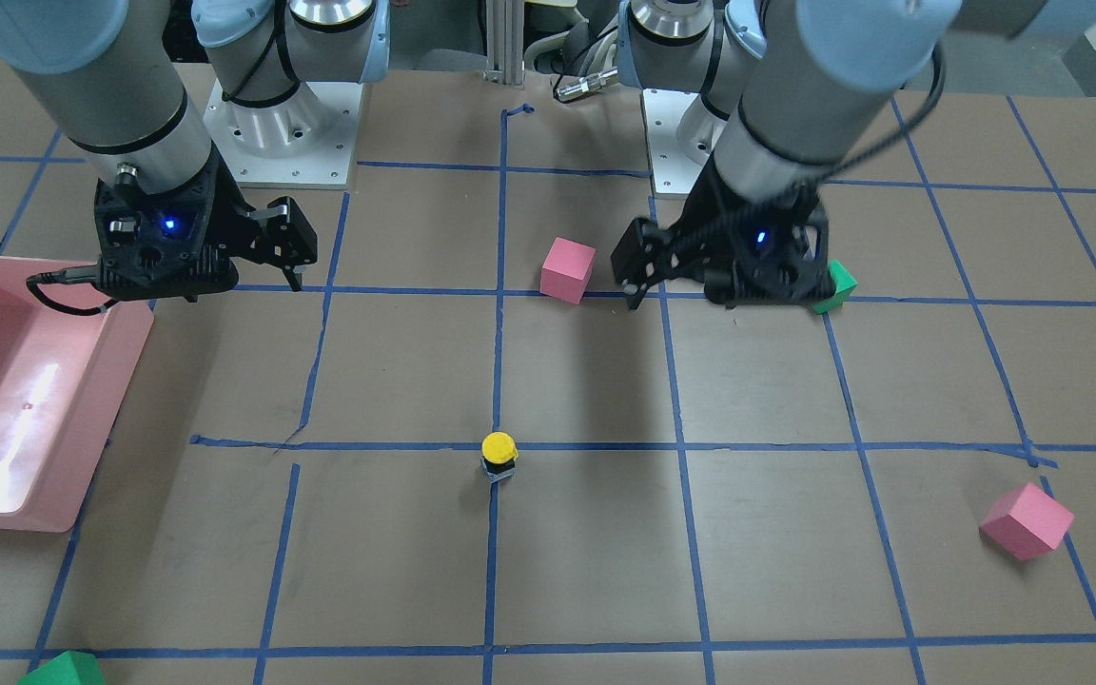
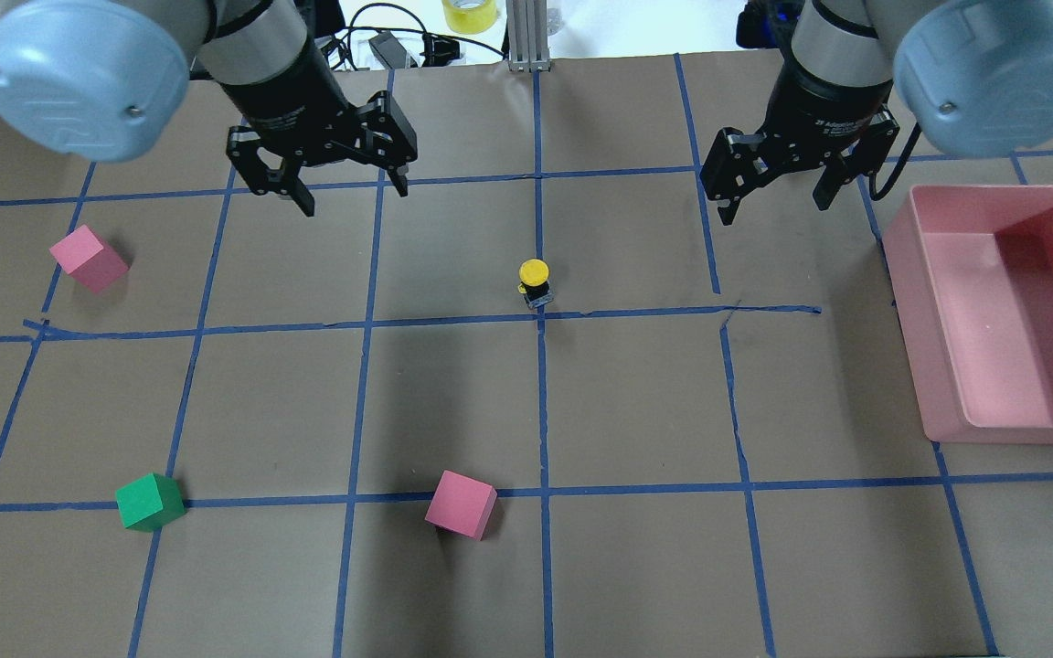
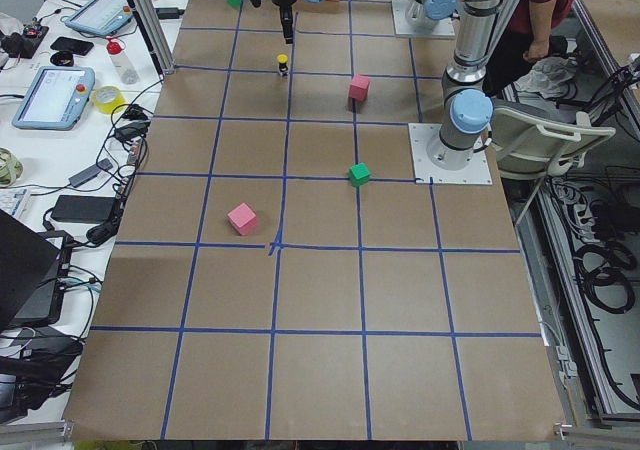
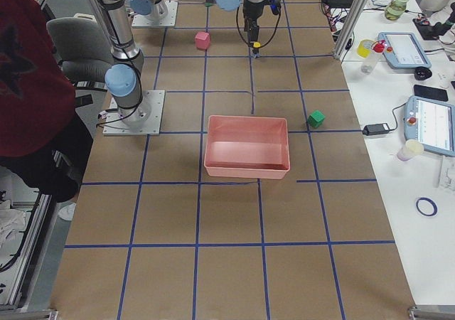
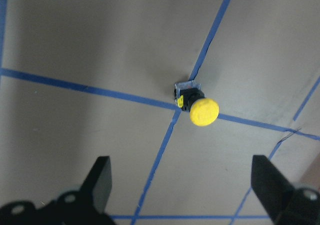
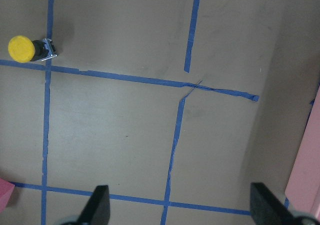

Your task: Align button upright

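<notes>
The button [image 2: 535, 281] stands upright on a blue tape crossing in mid-table, its yellow cap on top of the black body and grey block. It also shows as the button [image 1: 499, 455], the button [image 5: 197, 105] and the button [image 6: 27, 50]. My left gripper [image 2: 353, 194] hovers above the table, beyond and to the left of the button, open and empty; its fingers [image 5: 100, 180] are spread wide. My right gripper [image 2: 775, 208] hangs beyond and to the right of the button, also open with nothing in it.
A pink bin [image 2: 915, 338] sits at the right, below the right gripper. Two pink cubes [image 2: 88, 259] [image 2: 461, 504] and a green cube [image 2: 150, 502] lie on the left and near side. A person in a red shirt stands beside the robot base.
</notes>
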Available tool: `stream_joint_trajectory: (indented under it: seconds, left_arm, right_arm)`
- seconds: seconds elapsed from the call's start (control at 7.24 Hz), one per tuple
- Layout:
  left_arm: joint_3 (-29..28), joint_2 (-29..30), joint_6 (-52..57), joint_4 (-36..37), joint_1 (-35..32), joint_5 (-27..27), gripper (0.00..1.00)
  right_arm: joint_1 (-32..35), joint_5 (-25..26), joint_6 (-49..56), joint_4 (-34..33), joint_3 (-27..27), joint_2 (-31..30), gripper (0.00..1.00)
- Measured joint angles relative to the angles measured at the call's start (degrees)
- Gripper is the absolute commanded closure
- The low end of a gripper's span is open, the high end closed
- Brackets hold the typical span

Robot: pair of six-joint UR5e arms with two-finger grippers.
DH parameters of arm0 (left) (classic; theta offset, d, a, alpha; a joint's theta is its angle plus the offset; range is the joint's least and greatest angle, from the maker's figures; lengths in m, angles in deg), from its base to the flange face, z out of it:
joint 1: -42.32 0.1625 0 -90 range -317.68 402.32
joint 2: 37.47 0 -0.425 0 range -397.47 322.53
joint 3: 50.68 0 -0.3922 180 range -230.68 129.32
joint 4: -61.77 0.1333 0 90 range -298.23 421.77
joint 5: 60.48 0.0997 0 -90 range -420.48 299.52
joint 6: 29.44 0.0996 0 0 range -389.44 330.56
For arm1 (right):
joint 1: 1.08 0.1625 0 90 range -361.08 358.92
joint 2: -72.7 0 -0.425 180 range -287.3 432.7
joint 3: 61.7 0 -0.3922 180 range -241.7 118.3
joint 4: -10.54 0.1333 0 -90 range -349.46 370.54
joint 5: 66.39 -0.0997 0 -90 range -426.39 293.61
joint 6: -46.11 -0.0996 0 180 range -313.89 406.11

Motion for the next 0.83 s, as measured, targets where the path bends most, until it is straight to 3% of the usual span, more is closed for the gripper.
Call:
stream_joint_trajectory:
  seconds: [0.28, 0.83]
  left_arm:
    - [3.8, -5.5, 2.2, -0.6, 0.4, 2.1, 0.00]
    - [7.2, -8.7, 8.1, 0.5, 4.3, 2.5, 0.00]
  right_arm:
    - [-0.1, 0.1, 0.3, -0.1, -0.1, 0.0, 0.00]
    - [-0.1, -0.1, 1.4, -0.4, -0.1, 0.1, 0.00]
